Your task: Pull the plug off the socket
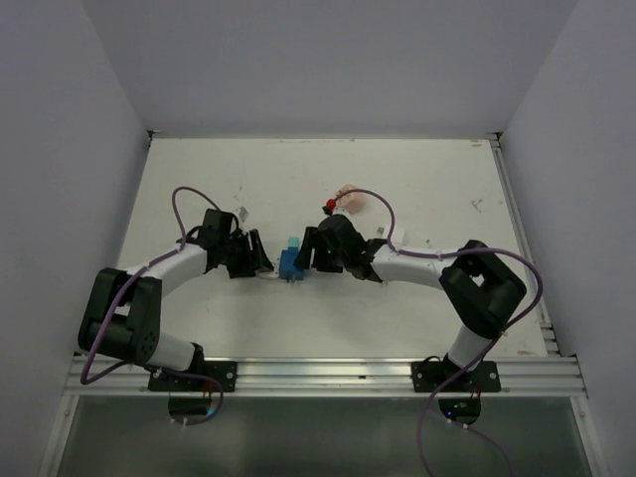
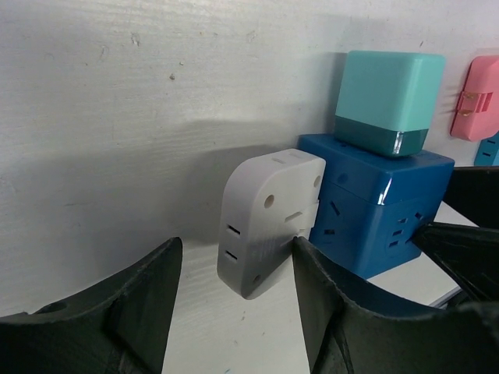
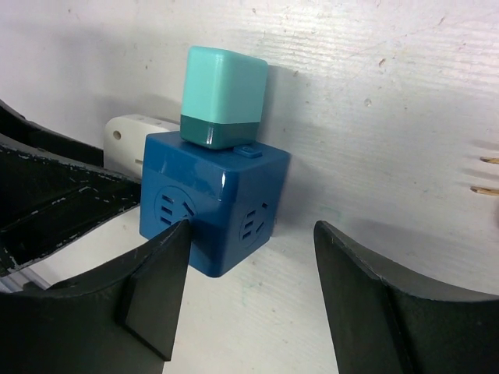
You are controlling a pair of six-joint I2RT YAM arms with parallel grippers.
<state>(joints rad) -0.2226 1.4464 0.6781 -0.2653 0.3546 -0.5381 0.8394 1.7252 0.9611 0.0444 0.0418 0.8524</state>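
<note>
The blue socket cube [image 3: 210, 210] sits mid-table [image 1: 437, 189], between the 2 arms. A white plug [image 2: 269, 222] is seated in its left face, and a teal plug [image 3: 222, 93] sits in its back face. The left tool [image 2: 238, 248] is spread open with the white plug between its fingers, not clamped. That is probably because this plug is the 1 to draw out leftward. The right tool [image 3: 253, 230], also open, straddles the cube's right corner (likely to brace the cube so it does not slide along). A pink plug [image 2: 477, 97] lies loose, farther off to the right.
</note>
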